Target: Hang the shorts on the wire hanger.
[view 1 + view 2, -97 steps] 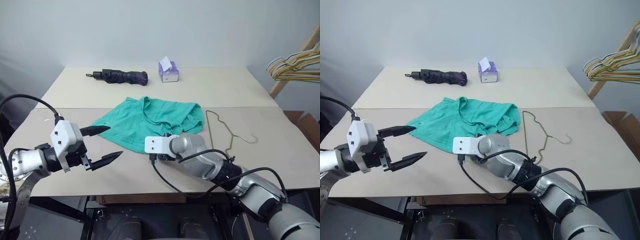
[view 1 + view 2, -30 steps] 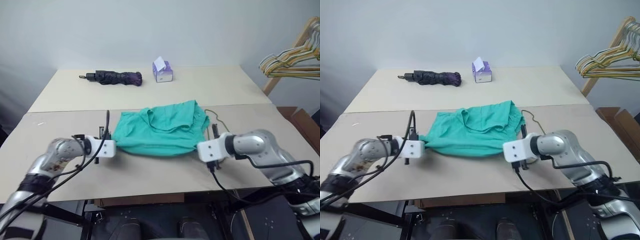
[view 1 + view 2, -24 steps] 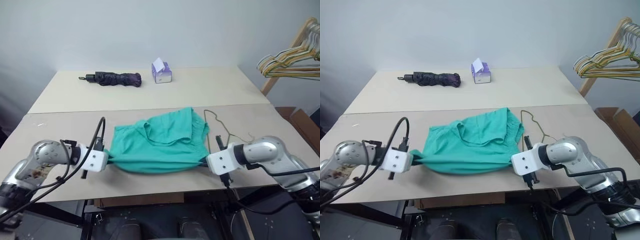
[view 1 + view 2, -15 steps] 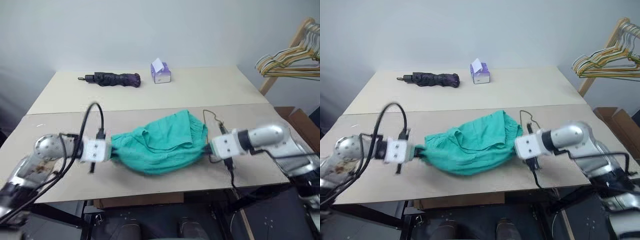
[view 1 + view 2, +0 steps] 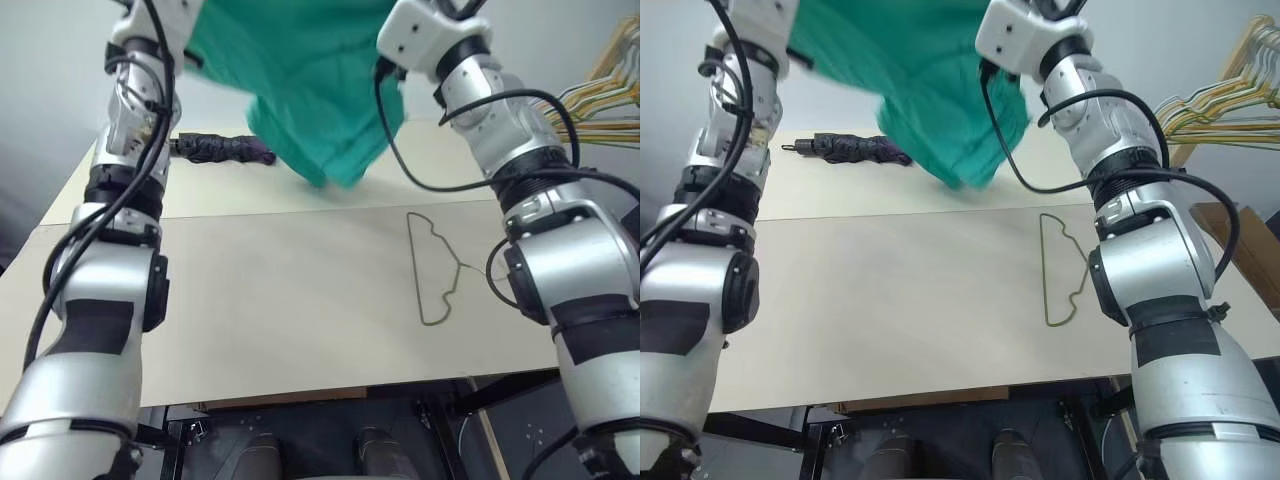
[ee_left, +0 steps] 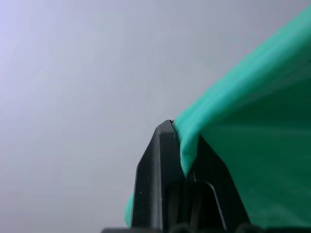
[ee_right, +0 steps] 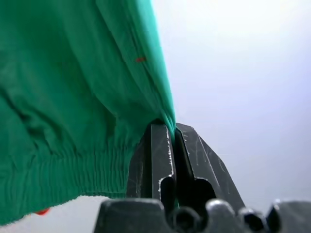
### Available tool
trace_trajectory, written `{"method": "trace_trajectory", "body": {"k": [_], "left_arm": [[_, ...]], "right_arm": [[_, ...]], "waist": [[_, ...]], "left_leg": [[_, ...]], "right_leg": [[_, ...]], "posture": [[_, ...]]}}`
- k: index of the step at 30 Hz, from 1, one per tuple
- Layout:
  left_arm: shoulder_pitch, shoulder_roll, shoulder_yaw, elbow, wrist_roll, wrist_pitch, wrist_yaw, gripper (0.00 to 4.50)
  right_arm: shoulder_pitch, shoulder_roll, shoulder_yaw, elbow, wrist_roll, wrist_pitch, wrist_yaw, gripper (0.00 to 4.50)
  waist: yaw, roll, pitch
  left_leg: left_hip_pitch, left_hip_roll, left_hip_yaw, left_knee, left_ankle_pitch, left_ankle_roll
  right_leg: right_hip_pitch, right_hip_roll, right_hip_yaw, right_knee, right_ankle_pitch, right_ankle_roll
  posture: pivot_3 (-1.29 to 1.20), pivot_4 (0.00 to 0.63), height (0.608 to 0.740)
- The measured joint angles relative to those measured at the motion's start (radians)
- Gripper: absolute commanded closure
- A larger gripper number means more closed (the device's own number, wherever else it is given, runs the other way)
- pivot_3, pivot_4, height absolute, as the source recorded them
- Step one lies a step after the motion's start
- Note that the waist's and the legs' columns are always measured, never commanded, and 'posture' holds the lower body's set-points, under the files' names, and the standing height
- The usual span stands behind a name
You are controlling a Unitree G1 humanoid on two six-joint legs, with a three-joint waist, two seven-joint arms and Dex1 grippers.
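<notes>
The shorts (image 5: 300, 80) are hanging in the air above the far half of the table (image 5: 280, 300), held high between both raised arms, the teal cloth drooping to a low point over the table's far section. Their long axis is running side to side, from one gripper to the other.

Nearest the camera, the front half of the table is lying bare and wide open, giving plenty of room up to its front edge. On its right side the wire hanger (image 5: 432, 272) is lying flat, its long axis running roughly front to back, its hook curving off toward the right; it is well apart from the shorts and below them.

The left gripper (image 6: 179, 138) is pinching a folded edge of the shorts between closed fingers. The right gripper (image 7: 171, 133) is likewise clamped on the cloth beside the gathered waistband, with a small orange-red tag (image 7: 43, 211) showing nearby.

Farther back, a dark folded umbrella (image 5: 220, 150) is lying on the far section of the table, partly behind the hanging cloth. At the far right, what seems to be a bunch of pale hangers (image 5: 600, 90) is sitting on a wooden rack.
</notes>
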Motion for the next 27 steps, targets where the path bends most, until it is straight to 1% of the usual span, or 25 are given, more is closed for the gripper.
{"method": "trace_trajectory", "body": {"k": [3, 5, 6, 8, 9, 13, 14, 15, 17, 18, 19, 21, 22, 27], "left_arm": [[0.007, 0.005, 0.004, -0.005, -0.002, -0.075, 0.002, 4.49], [0.083, 0.016, 0.004, -0.045, -0.008, -0.137, -0.056, 4.49], [0.16, 0.023, 0.0, -0.089, -0.01, -0.167, -0.1, 4.49], [0.289, 0.025, -0.003, -0.159, -0.028, -0.187, -0.174, 4.49], [0.38, 0.027, -0.003, -0.234, -0.049, -0.185, -0.226, 4.49], [0.749, 0.075, 0.0, -0.584, -0.162, -0.102, -0.433, 4.49], [0.862, 0.103, -0.001, -0.694, -0.199, -0.053, -0.518, 4.49], [0.943, 0.147, 0.0, -0.8, -0.228, -0.025, -0.586, 4.49], [1.019, 0.193, 0.005, -0.893, -0.255, -0.003, -0.651, 4.49], [1.092, 0.235, 0.019, -0.976, -0.287, 0.023, -0.717, 4.49], [1.125, 0.255, 0.021, -1.006, -0.301, 0.033, -0.749, 4.49], [1.228, 0.327, 0.037, -1.087, -0.347, 0.063, -0.856, 4.49], [1.262, 0.355, 0.039, -1.107, -0.361, 0.067, -0.897, 4.49], [1.373, 0.481, 0.056, -1.179, -0.4, 0.079, -1.082, 4.49]], "right_arm": [[0.008, -0.01, 0.001, 0.022, -0.012, -0.05, -0.068, 4.5], [0.053, -0.029, 0.007, 0.032, -0.024, -0.107, -0.069, 4.5], [0.097, -0.044, 0.011, 0.034, -0.03, -0.145, -0.05, 4.5], [0.176, -0.058, 0.016, 0.037, -0.031, -0.207, -0.001, 4.5], [0.229, -0.07, 0.019, 0.035, -0.03, -0.251, 0.041, 4.5], [0.447, -0.118, 0.042, 0.008, 0.006, -0.431, 0.282, 4.5], [0.524, -0.127, 0.058, 0.001, 0.009, -0.484, 0.378, 4.5], [0.569, -0.141, 0.072, -0.028, 0.009, -0.526, 0.44, 4.5], [0.613, -0.168, 0.084, -0.052, 0.009, -0.566, 0.49, 4.5], [0.645, -0.183, 0.086, -0.084, 0.009, -0.592, 0.532, 4.5], [0.66, -0.192, 0.087, -0.096, 0.009, -0.604, 0.546, 4.5], [0.693, -0.205, 0.09, -0.132, 0.005, -0.622, 0.572, 4.5], [0.706, -0.208, 0.09, -0.147, 0.004, -0.626, 0.578, 4.5], [0.754, -0.213, 0.09, -0.222, -0.005, -0.634, 0.604, 4.5]], "waist": [[0.001, 0.0, 0.0], [0.003, 0.0, 0.0], [0.002, 0.0, -0.001], [-0.004, 0.0, -0.001], [-0.011, 0.001, -0.001], [-0.041, 0.001, -0.001], [-0.055, 0.001, -0.001], [-0.069, 0.001, -0.001], [-0.074, 0.001, -0.001], [-0.079, 0.001, -0.002], [-0.081, 0.001, -0.002], [-0.086, 0.001, -0.002], [-0.085, 0.001, -0.002], [-0.08, 0.001, -0.002]], "left_leg": [[0.001, 0.0, 0.0, 0.0, 0.0, 0.001], [0.008, -0.001, 0.0, 0.0, 0.0, 0.001], [0.013, -0.001, 0.001, 0.0, -0.001, 0.001], [0.017, -0.001, 0.0, 0.001, 0.0, 0.001], [0.022, 0.0, 0.0, 0.001, 0.0, 0.001], [0.022, 0.001, -0.001, 0.001, 0.0, 0.001], [0.021, 0.001, -0.002, 0.003, 0.0, 0.001], [0.022, 0.001, -0.002, 0.003, 0.0, 0.001], [0.025, 0.001, -0.002, 0.003, 0.0, 0.001], [0.028, 0.001, -0.002, 0.002, -0.001, 0.002], [0.03, 0.001, -0.002, 0.002, -0.001, 0.002], [0.041, 0.002, -0.002, -0.002, -0.002, 0.004], [0.043, 0.002, -0.002, -0.002, -0.003, 0.005], [0.044, 0.002, -0.001, -0.002, -0.003, 0.006]], "right_leg": [[0.003, 0.0, 0.0, -0.001, 0.0, 0.0], [0.009, 0.0, -0.001, -0.002, 0.0, 0.0], [0.014, 0.0, -0.001, -0.004, 0.0, 0.0], [0.018, 0.0, -0.001, -0.002, 0.0, 0.0], [0.023, 0.001, -0.001, -0.002, 0.0, 0.0], [0.024, 0.001, -0.001, -0.001, 0.0, 0.0], [0.023, 0.001, -0.001, -0.001, 0.0, 0.0], [0.023, 0.001, 0.0, -0.001, 0.0, 0.0], [0.026, 0.001, 0.0, -0.001, 0.0, 0.0], [0.029, 0.001, 0.0, -0.001, 0.0, 0.0], [0.032, 0.002, 0.0, -0.001, 0.0, 0.0], [0.041, 0.002, 0.0, -0.004, -0.001, 0.0], [0.044, 0.002, 0.0, -0.006, -0.001, 0.0], [0.044, 0.002, 0.0, -0.007, -0.001, -0.001]], "posture": [[0.02, 0.0, 0.74], [0.02, 0.0, 0.74], [0.02, 0.0, 0.74], [0.02, 0.0, 0.74], [0.02, 0.0, 0.74], [0.03, 0.0, 0.74], [0.03, 0.0, 0.74], [0.03, 0.0, 0.74], [0.04, 0.0, 0.74], [0.04, 0.0, 0.74], [0.04, 0.0, 0.74], [0.04, 0.0, 0.74], [0.04, 0.0, 0.74], [0.03, 0.0, 0.74]]}}
